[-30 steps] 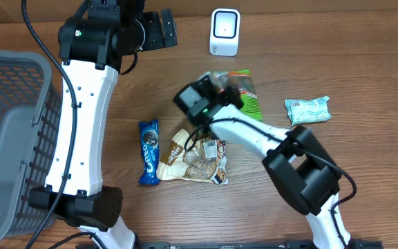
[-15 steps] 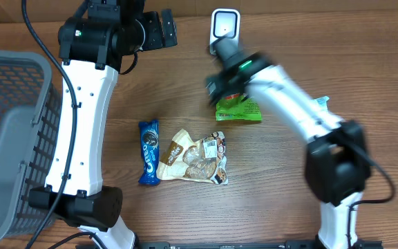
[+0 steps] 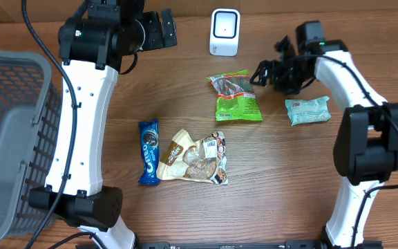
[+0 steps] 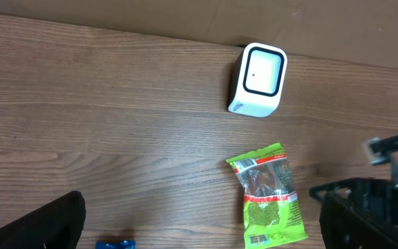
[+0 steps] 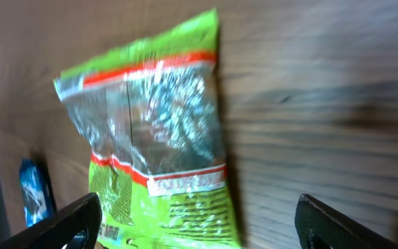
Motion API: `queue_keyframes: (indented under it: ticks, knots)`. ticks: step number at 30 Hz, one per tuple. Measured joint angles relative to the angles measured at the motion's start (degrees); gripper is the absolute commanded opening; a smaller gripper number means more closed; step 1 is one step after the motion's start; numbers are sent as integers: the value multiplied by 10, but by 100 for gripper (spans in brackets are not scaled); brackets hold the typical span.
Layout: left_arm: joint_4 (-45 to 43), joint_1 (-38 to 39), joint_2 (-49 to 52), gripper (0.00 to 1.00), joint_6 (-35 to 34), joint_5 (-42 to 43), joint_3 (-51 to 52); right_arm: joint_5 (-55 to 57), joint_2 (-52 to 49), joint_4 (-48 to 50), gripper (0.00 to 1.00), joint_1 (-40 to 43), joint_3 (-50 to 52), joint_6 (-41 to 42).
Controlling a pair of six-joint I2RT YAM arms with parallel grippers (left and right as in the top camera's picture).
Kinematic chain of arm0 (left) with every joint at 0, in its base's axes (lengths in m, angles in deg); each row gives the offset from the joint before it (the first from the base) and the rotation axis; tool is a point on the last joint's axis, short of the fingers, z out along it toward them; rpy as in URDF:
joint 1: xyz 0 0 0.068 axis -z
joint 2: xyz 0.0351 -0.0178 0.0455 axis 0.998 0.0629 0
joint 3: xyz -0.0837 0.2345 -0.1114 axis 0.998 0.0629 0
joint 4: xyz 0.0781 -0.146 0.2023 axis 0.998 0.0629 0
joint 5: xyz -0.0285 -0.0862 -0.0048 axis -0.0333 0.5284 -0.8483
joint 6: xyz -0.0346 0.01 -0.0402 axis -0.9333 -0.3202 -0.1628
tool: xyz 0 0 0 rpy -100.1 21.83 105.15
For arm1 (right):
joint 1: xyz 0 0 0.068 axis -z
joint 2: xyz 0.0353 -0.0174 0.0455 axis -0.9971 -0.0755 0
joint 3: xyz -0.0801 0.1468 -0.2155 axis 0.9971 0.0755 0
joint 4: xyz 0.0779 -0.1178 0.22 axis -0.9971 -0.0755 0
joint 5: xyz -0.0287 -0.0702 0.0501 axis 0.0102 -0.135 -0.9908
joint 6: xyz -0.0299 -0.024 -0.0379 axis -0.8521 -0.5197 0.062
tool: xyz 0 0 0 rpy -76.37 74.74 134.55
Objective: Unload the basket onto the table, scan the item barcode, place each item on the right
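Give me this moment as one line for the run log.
left claw: open, empty | right claw: open, empty | green bag: lying on table, apart from scanner

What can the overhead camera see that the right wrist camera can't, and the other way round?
Only overhead: the scanner, most of the basket, the tan bag, the mint packet and the left arm. Only right wrist: the clear window of the green bag up close. Both: the green bag, the blue pack and the open right gripper, holding nothing.
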Motion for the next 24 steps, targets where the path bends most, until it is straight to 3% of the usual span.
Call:
queue_keyframes:
  ticks: [24]
  knots:
    - [0, 0, 0, 100, 0, 0, 0, 1, -3, 10, 90, -5, 1, -12]
